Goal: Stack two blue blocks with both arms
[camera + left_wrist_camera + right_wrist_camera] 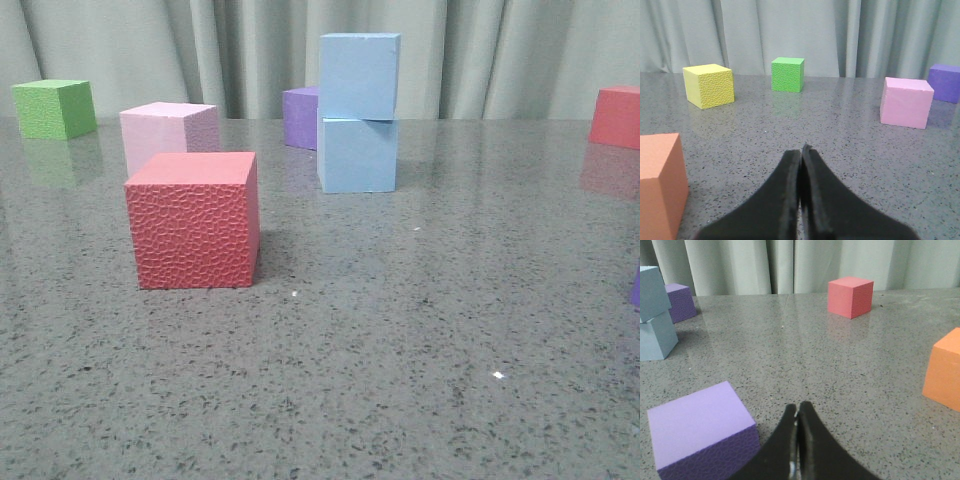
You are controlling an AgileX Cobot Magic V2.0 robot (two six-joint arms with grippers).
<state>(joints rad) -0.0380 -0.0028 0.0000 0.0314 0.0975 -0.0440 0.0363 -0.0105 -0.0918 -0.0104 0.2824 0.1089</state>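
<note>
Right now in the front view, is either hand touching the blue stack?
No. The upper blue block sits on the lower blue block with no hand in that view at all.

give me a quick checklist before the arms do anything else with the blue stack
1. Upper blue block sits on the lower blue block: ok, though turned a little and overhanging slightly.
2. Left gripper free of cargo: ok, jaws shut on nothing.
3. Right gripper free of cargo: ok, jaws shut on nothing.
4. Both grippers away from the stack: ok, neither shows in the front view.
5. Neighbours touching the stack: cannot tell for the dark purple cube just behind it; the pink cube and big red cube stand apart.
6. Stack steady enough to leave: cannot tell from a single moment.
</note>
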